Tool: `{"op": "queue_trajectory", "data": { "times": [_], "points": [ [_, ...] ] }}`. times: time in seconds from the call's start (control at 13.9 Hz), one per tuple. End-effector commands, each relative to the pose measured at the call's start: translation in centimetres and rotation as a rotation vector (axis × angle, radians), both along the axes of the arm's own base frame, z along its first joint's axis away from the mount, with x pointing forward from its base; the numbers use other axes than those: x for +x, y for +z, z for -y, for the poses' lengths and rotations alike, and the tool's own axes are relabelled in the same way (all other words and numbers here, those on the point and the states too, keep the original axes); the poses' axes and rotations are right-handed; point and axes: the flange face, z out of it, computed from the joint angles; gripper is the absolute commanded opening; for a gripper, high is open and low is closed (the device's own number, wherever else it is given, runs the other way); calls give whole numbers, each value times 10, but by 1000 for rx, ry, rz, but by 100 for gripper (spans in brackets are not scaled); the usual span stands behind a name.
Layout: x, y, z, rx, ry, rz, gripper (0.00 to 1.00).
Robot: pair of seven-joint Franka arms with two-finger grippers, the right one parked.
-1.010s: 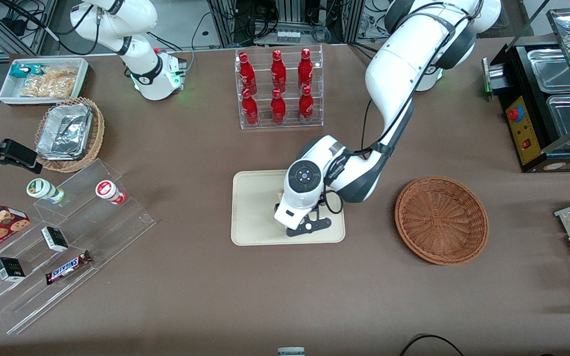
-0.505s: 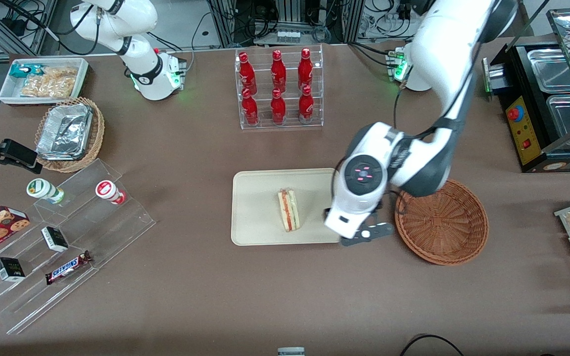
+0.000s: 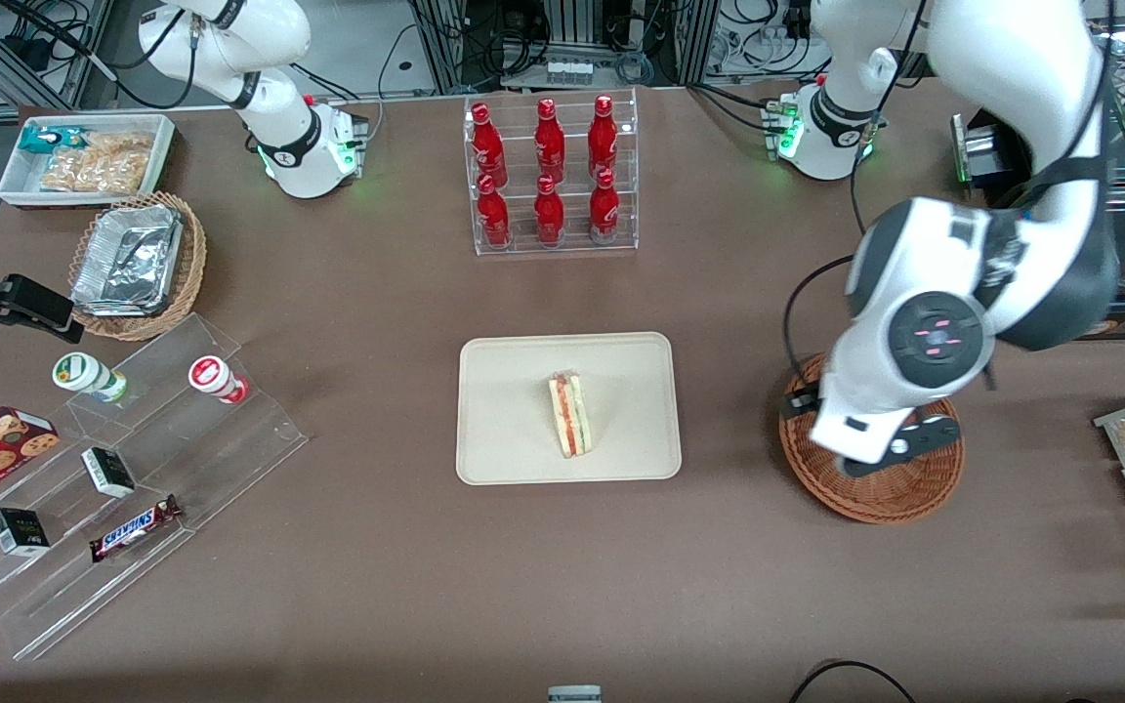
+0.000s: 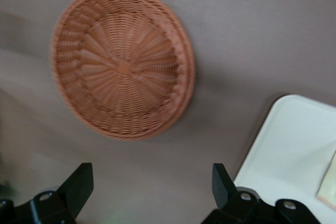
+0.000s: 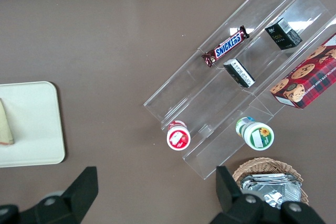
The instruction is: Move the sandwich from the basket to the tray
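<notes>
Your small triangular clear-wrapped sandwich lies on the flat cream-beige tray. The hand hovers above the round reddish-brown wicker basket, spread wide, apparently holding nothing. The placing looks done; next you need only park the arm.

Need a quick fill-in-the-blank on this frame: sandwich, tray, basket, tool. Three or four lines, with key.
1. The sandwich lies on the ____.
2. The basket holds ____ items.
3. The tool hangs above the table with its fingers ____, gripping nothing.
4. In the front view, the working arm's wrist hangs over the ____, apart from the tray.

Missing words: tray; no; open; basket
</notes>
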Motion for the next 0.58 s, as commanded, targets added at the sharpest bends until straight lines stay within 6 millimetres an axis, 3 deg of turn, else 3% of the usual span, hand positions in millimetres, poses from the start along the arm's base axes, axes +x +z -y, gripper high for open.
{"op": "queue_trajectory", "data": {
  "times": [0.0, 0.29, 0.36, 0.51],
  "points": [
    [-19, 32, -51, -56, -63, -59, 100],
    [-38, 71, -94, -72, -111, -98, 100],
    [-43, 81, -115, -88, -142, -110, 100],
    [-61, 99, -132, -97, -169, -122, 100]
  ]
}}
